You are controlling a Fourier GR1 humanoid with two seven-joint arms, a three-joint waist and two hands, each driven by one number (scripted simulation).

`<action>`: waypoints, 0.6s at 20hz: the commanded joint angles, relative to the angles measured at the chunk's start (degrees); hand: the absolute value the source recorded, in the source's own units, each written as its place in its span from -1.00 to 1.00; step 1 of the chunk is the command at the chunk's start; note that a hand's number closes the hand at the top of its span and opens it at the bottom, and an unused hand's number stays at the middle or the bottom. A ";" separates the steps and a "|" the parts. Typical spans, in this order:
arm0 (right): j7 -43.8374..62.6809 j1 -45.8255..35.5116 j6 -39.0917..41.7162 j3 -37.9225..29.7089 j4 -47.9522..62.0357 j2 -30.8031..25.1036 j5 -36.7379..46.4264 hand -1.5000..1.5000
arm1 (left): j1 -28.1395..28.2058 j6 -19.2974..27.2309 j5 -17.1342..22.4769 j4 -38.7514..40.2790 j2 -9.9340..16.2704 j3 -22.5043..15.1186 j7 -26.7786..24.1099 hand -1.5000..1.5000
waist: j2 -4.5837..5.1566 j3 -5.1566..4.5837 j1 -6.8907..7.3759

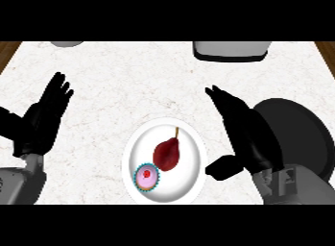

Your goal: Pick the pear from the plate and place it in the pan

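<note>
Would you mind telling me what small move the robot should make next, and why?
Probably shift the right hand left and down over the pear. The pear lies untouched on the plate beside a cupcake, both hands are open and hold nothing, and the right hand is nearer, just beside the pan.

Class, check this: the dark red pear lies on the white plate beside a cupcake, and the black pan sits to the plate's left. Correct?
Not quite. The pan sits to the right of the plate, partly behind the right hand. The head view shows it. The pear and cupcake are as stated.
</note>
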 commanded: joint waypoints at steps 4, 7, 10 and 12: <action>10.96 -4.35 15.82 4.33 5.84 7.03 -8.89 -1.00 | 0.20 -0.28 -0.42 -1.58 0.69 0.91 1.07 0.00 | -0.13 0.07 -0.16; 14.52 -7.72 21.53 2.63 6.43 8.90 -11.86 -1.00 | 1.46 -1.10 0.40 -3.76 0.99 1.54 2.68 0.00 | -0.22 0.09 -0.32; 14.71 -9.18 22.16 2.71 7.76 11.73 -9.06 -1.00 | 3.97 -1.70 -1.57 -0.99 -1.19 1.55 -2.18 0.00 | -0.11 0.09 -0.79; 18.14 -8.87 23.43 6.21 6.93 12.21 -8.45 -1.00 | 2.01 -1.61 -1.05 -1.91 -0.56 1.85 0.06 0.00 | -0.21 0.08 -0.99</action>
